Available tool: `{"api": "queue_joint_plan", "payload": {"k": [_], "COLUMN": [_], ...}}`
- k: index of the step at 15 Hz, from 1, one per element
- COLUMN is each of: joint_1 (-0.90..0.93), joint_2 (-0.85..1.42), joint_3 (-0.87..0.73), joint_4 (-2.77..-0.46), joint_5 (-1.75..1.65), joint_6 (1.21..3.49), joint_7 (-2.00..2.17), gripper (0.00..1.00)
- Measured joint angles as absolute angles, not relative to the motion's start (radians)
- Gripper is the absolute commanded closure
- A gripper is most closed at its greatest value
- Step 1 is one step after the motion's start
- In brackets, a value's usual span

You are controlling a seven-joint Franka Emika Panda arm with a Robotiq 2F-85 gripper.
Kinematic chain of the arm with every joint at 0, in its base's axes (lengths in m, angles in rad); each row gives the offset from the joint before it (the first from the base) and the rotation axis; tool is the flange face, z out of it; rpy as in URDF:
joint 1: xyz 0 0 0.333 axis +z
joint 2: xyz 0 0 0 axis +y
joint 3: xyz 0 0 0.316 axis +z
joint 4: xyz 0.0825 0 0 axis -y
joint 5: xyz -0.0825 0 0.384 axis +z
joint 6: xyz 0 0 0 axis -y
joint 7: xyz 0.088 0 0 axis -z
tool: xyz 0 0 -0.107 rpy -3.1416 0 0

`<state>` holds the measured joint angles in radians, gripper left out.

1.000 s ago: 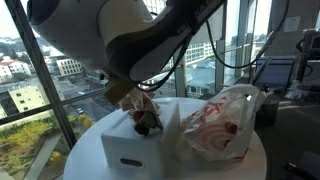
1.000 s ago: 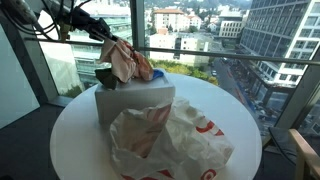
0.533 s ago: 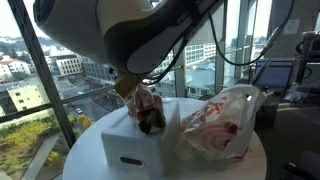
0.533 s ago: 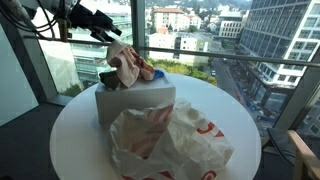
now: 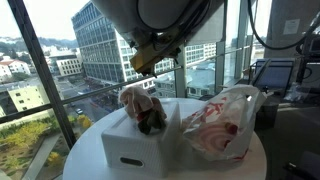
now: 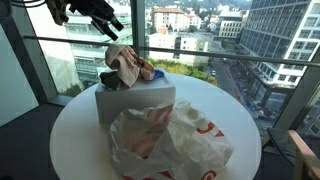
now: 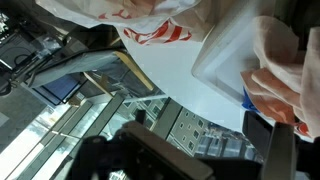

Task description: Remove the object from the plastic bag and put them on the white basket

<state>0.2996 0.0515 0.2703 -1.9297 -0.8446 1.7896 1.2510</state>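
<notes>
1. The round white table (image 6: pixel 70 140) carries the bag and the basket.
2. The plastic bag (image 6: pixel 165 140) lies crumpled on it, just beside the basket.
3. The white basket (image 6: pixel 135 105) stands upside down near the table's edge.
4. The object (image 6: pixel 125 65), a pinkish-white bundle with darker bits, sits heaped on top of the basket.
5. The gripper (image 6: pixel 105 18) hangs above the bundle, clear of it, jaws spread and empty.
</notes>
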Motion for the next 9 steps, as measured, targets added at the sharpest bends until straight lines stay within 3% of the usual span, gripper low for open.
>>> {"api": "queue_joint_plan", "payload": {"k": [9], "joint_1": [0.223], "joint_2": [-0.239], "joint_3": [0.205], "joint_4": [-2.278], "joint_5": [-0.460], "joint_6": [1.772], "joint_7": [1.164], "gripper": [0.00]}}
